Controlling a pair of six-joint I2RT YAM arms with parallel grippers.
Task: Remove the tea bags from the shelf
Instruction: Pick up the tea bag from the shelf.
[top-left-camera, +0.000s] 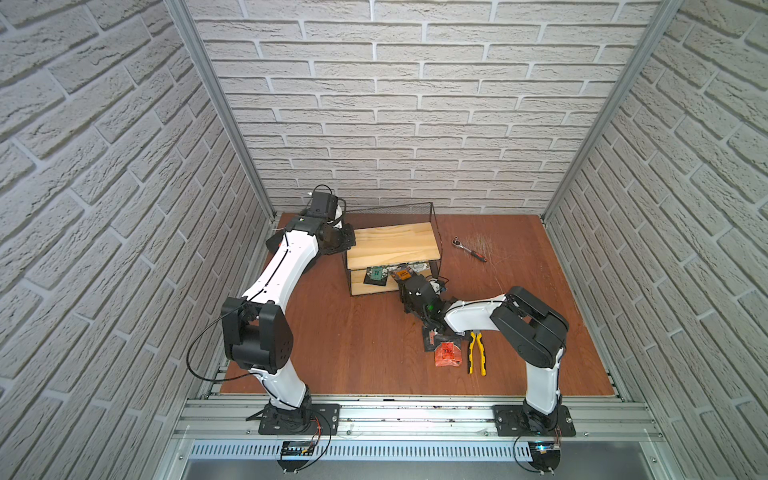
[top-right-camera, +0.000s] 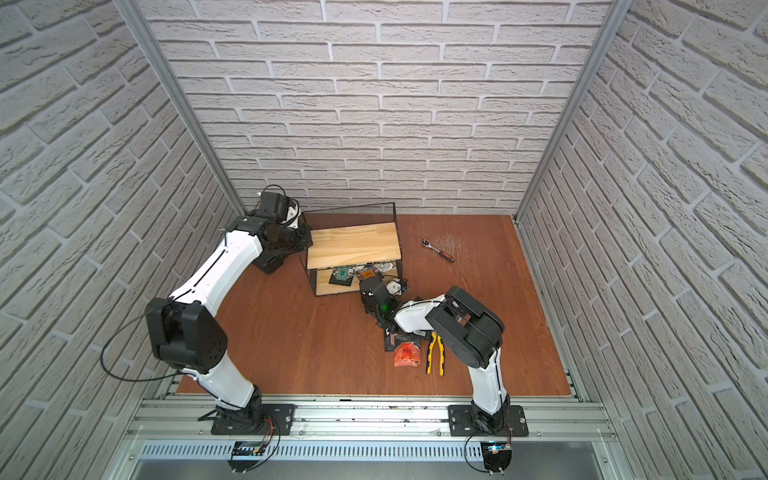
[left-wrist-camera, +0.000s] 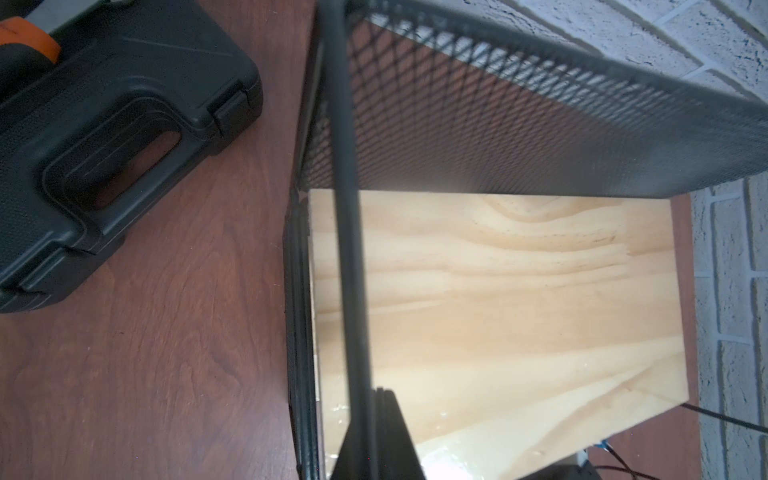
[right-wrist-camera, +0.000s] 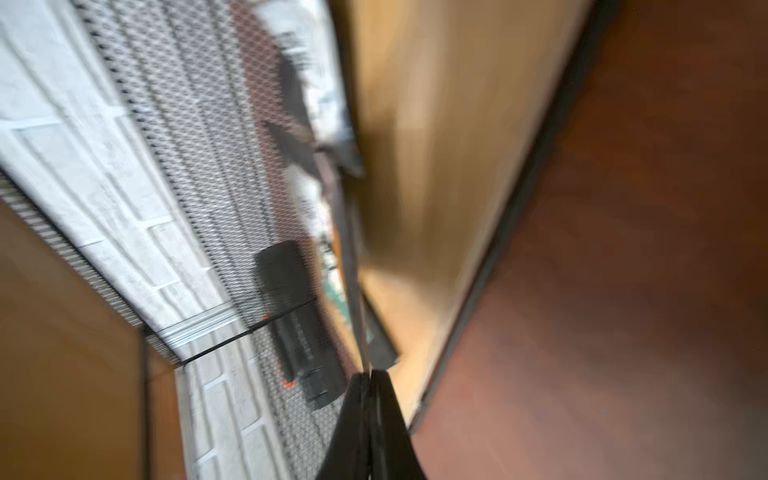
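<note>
Both top views: the shelf (top-left-camera: 392, 245) (top-right-camera: 353, 247) stands at the back of the bench (top-left-camera: 353, 340), its top board bare. Several tea bags (top-left-camera: 376, 275) (top-right-camera: 343, 274) lie on the lower board near its front edge. One has a green label, and the orange tea bag (top-left-camera: 403, 274) (top-right-camera: 368, 274) lies to its right. Two more lie off the shelf on the bench: a red one (top-left-camera: 448, 353) and a black one (top-left-camera: 430, 338) partly under the right arm, just beside the pliers (top-left-camera: 477, 353). The ratchet (top-left-camera: 469, 248) lies well to the right of the shelf.

Right gripper (top-left-camera: 402, 284) (right-wrist-camera: 369, 376): at the front of the lower tier, tip touching the orange tea bag. From above we cannot see the jaws. The right wrist view, much blurred, shows them clenched, with a thin sheet seen edge-on rising from between them. We read that sheet as the orange tea bag. The lower board and mesh back fill much of that view, and the bench top its right side.

Left gripper (top-left-camera: 348, 240) (left-wrist-camera: 380, 392): at the shelf's upper left corner, jaws hidden from above by the arm. The left wrist view shows it clenched behind the shelf's top wire, with the bare top board below. Only this view shows the tool case (left-wrist-camera: 104, 124) plainly: closed, on the bench near the shelf, not touching it.
</note>
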